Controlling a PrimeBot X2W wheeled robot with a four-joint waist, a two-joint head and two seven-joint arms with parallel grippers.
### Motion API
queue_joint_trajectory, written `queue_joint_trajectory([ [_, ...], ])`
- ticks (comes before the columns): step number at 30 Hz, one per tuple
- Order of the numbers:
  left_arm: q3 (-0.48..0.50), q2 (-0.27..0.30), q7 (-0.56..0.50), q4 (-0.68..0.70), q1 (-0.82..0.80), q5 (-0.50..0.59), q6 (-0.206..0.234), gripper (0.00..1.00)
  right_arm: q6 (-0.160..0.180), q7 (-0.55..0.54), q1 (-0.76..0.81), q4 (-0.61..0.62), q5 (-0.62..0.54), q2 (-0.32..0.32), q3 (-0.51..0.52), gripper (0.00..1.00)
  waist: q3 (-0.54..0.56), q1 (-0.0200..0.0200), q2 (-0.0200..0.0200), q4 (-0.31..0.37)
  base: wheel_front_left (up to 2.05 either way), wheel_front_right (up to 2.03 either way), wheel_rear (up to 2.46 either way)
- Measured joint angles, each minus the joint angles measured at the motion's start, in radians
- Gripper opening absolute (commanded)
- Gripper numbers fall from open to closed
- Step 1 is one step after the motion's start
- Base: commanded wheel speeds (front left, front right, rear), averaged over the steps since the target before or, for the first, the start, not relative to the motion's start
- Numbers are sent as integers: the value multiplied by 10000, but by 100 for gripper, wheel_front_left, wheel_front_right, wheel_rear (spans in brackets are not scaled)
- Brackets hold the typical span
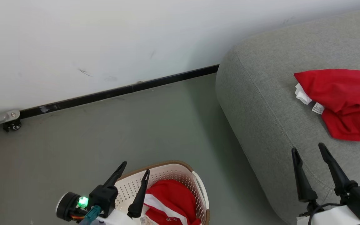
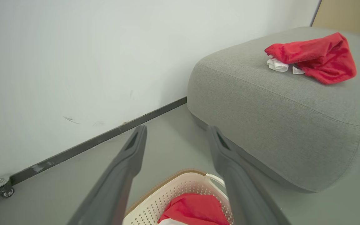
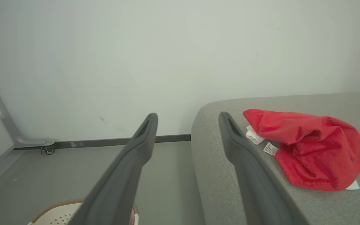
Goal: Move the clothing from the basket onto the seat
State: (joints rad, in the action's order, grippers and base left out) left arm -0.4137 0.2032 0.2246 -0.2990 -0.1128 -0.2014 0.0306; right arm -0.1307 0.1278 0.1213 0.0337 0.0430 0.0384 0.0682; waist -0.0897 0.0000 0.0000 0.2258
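Observation:
The cream basket (image 1: 170, 172) (image 2: 180, 189) stands on the floor at the bottom of the head view. Red clothing (image 1: 173, 200) (image 2: 195, 207) with a white stripe lies inside it. My left gripper (image 1: 134, 168) (image 2: 177, 131) is open well above the basket's far left rim, holding nothing. Another red clothing piece (image 1: 342, 100) (image 2: 317, 57) (image 3: 311, 150) with white trim and a small label lies crumpled on the grey seat (image 1: 267, 103) (image 2: 277, 103) (image 3: 217, 162). My right gripper (image 1: 308, 150) (image 3: 187, 117) is open and empty over the seat's front edge, short of that piece.
A white wall with a black baseboard (image 1: 120, 90) runs behind the grey floor. A metal frame leg on a small caster (image 1: 11, 122) (image 3: 47, 150) stands at the wall on the left. Bare floor lies between the basket and the seat.

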Motion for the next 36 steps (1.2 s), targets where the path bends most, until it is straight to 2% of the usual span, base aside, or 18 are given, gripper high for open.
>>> queue_joint_trajectory([
  [5,-159,-102,-107,-265,-526,199,-176,100,0,56,-236,128,8,0,86,100,-398,0,0,94,0,0,0],
  [36,-414,-151,-395,-1572,-2291,692,-309,100,0,600,-2142,343,477,0,253,100,-3281,0,0,474,0,0,0],
])
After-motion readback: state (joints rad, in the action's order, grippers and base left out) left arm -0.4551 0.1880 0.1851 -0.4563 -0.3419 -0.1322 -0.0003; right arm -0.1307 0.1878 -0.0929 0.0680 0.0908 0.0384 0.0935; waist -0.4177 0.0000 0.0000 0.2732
